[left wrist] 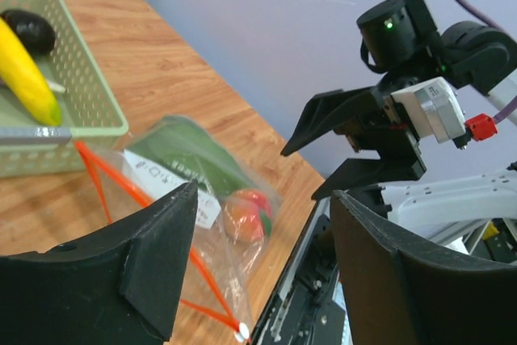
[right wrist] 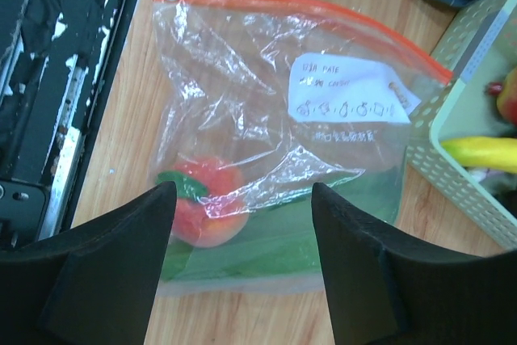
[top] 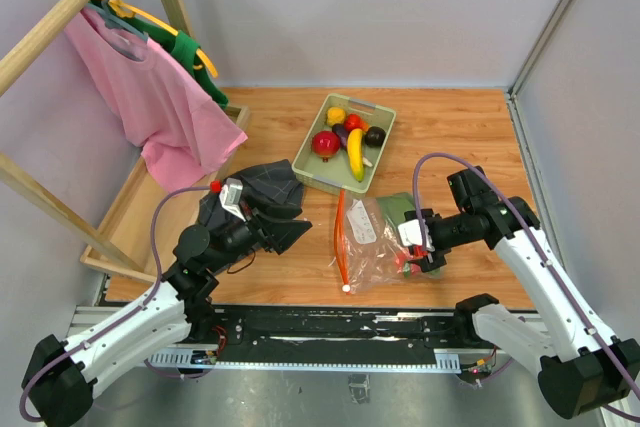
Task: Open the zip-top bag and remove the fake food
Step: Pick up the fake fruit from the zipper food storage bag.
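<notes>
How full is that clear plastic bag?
Not empty. Inside the zip-top bag, a red-orange toy fruit and a long green piece show through the clear plastic.

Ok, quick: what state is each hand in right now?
Left hand: open, holding nothing.
Right hand: open, holding nothing, over the bag.

Left arm [top: 120, 332], right arm [top: 558, 285]: white link shells, black joint housings; purple-grey cable [top: 440, 155] looped off each wrist; red cap [top: 214, 186] on left wrist; right gripper [right wrist: 242, 256] fingers [right wrist: 105, 264] broad matte-black wedges; green LED [left wrist: 388, 25] on right arm's black joint
</notes>
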Available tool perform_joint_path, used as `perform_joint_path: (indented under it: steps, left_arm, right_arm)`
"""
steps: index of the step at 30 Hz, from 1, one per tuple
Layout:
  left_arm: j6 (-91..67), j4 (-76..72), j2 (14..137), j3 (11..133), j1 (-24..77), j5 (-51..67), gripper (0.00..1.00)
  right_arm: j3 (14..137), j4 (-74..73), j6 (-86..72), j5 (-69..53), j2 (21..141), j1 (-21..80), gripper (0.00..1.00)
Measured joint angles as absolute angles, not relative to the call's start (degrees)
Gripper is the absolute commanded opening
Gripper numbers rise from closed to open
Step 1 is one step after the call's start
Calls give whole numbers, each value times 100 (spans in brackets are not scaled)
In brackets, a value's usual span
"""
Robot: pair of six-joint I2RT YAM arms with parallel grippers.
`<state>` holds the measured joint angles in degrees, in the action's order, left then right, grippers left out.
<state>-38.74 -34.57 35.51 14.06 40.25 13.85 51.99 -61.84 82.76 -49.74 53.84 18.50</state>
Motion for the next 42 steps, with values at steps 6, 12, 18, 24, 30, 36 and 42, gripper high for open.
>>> perform_joint_path:
  steps: [6, 12, 18, 24, 30, 36, 42]
  left_arm:
    - [-4167, -3350, 3310, 882, 4025, 1385, 45]
    - [-4390, -3297, 3529, 698, 4025, 1415, 43]
    - [-4550, -3315, 4145, 672, 4025, 1431, 36]
    - [-4545, -3341, 4897, 668, 4160, 1323, 34]
    - [-4515, -3610, 6045, 788, 4488, 1186, 31]
    - [-4436, -3948, 7157, 1288, 4678, 1168, 32]
    - [-4405, -4338, 7832, 1557, 4788, 1227, 32]
  right_arm:
    - [4801, -6195, 8512, -4224, 5269, 1850, 71]
    - [4259, -5933, 8556, -3645, 5275, 1850, 72]
    - [3747, -5378, 8571, -3417, 5271, 1850, 71]
    - [3479, -4818, 8473, -3267, 5277, 1852, 68]
    - [3336, -4410, 8344, -3153, 5297, 1929, 65]
    - [3284, -4204, 8197, -3120, 5310, 1935, 58]
    - [3284, -4071, 8079, -3100, 5328, 2080, 53]
